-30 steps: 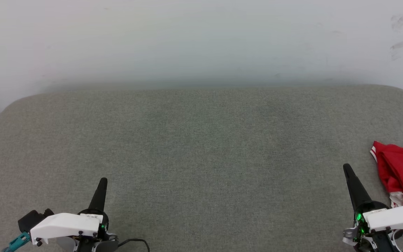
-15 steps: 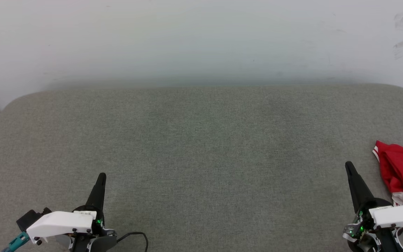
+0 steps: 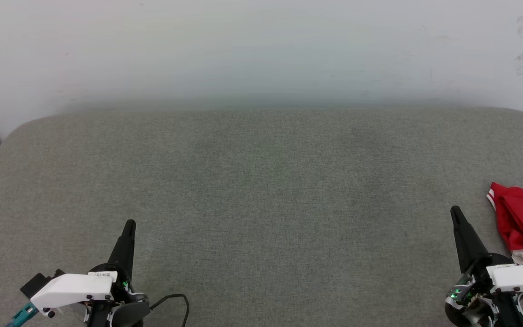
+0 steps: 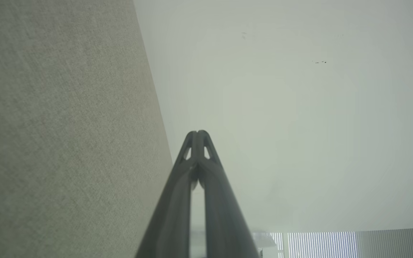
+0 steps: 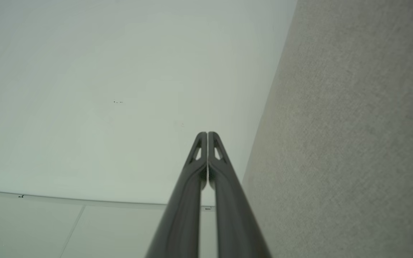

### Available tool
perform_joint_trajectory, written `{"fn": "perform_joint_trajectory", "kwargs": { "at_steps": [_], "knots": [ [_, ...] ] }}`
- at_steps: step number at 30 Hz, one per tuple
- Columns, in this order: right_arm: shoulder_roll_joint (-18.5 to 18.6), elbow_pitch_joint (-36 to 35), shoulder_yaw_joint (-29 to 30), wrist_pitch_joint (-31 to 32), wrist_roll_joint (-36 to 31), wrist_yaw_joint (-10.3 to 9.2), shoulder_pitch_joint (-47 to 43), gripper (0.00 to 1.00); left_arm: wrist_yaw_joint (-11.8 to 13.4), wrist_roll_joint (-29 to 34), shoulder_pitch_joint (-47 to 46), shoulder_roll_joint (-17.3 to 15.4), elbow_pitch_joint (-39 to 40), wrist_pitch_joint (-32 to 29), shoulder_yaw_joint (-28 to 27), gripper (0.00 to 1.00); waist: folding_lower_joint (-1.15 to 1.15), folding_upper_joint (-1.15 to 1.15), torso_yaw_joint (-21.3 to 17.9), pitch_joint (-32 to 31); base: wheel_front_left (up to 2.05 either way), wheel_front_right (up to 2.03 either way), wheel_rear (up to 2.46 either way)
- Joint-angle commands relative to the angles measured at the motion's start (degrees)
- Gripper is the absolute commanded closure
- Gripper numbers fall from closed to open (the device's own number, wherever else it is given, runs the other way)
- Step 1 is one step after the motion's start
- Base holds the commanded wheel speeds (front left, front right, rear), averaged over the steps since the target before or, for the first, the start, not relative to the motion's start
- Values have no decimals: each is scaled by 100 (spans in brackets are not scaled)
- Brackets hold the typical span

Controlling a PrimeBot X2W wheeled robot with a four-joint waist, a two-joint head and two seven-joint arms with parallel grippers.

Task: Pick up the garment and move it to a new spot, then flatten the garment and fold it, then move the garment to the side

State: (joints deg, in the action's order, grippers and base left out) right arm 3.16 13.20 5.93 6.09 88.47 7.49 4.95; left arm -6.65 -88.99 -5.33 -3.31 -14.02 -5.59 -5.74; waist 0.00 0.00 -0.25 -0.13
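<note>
**Both claws clenched, garment at the right edge**

We see the red garment (image 3: 522,218) lying folded on the grey fabric counter (image 3: 261,181). It sits at the far right of the head view, cut off by the picture's edge, with a strip of white-and-red trim at its upper left corner. Our right claw (image 3: 456,211) is just to its left, its tip clear of the cloth and clenched on nothing. In the right wrist view its two dark fingers (image 5: 192,200) are pressed together. Our left claw (image 3: 129,225) rests at the lower left, well apart from the garment, also clenched and empty. In the left wrist view its fingers (image 4: 177,193) meet at the tip. Both claws point toward the pale wall (image 3: 261,45) behind the counter.
</note>
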Motion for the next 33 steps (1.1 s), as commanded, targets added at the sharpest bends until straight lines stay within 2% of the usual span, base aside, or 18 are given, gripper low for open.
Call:
{"fn": "perform_joint_trajectory", "kwargs": {
  "at_steps": [1, 10, 33],
  "knots": [
    [3, 21, 8, 4, 110, 0, 125, 100, -52, -81, -105, 13, 1, -34, -27, 100, 0, 0, 3, 3, 0, 0, 0],
    [-3, 104, 35, 23, 457, 0, 173, 100, -110, -363, -124, 59, -9, -122, -112, 100, 0, 0, 25, 30, 0, 0, 0],
    [-15, 97, 45, 28, 411, 0, 162, 100, -103, -343, -116, 55, -6, -114, -102, 100, 0, 0, 25, 30, 0, 0, 0]
  ]
}}
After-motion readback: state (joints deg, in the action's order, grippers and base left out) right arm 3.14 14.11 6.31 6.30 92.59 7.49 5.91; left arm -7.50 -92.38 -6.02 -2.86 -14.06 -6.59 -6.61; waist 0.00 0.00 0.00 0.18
